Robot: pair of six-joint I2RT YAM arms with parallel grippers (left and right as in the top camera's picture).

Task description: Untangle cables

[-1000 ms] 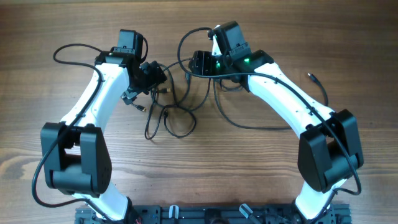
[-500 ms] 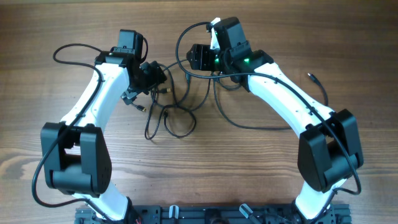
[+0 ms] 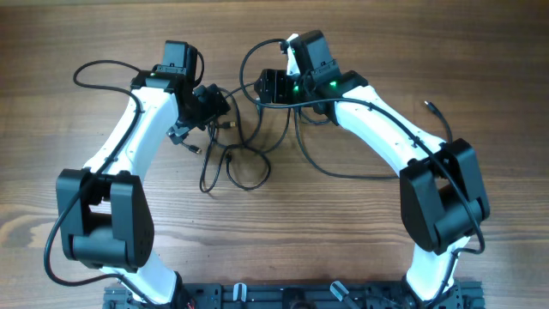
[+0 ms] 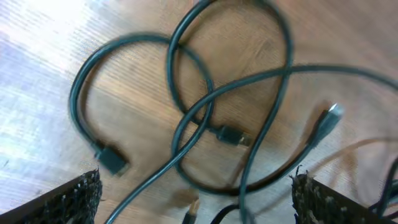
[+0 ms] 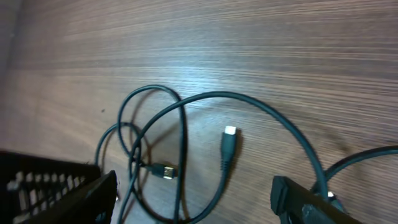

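— What do the things rest on?
— A brown wooden tabletop with fine straight grain and a faint sheen. The cables lie on it between the two arms, nearer the left one. They are thin, round, matte black cords in loose overlapping loops.
— And the left fingers?
— The left fingers are spread apart, one at each lower corner of the wrist view. Their pads are dark with a rough, grid-like texture, and they clamp nothing. The cables lie flat on the wood between and just ahead of them, crossing one another several times. A blocky black plug sits near the left pad. A gold-tipped plug lies amid the crossings, and a silver-tipped plug lies towards the right pad.
— The right side?
— The right fingers are also apart and empty. They are black, and one is ridged on its inner face. Between them a wide arc of cord passes over narrower loops. A silver-tipped end lies inside that arc, apart from both fingers.
— Does either arm touch a cord?
— From overhead I cannot tell.
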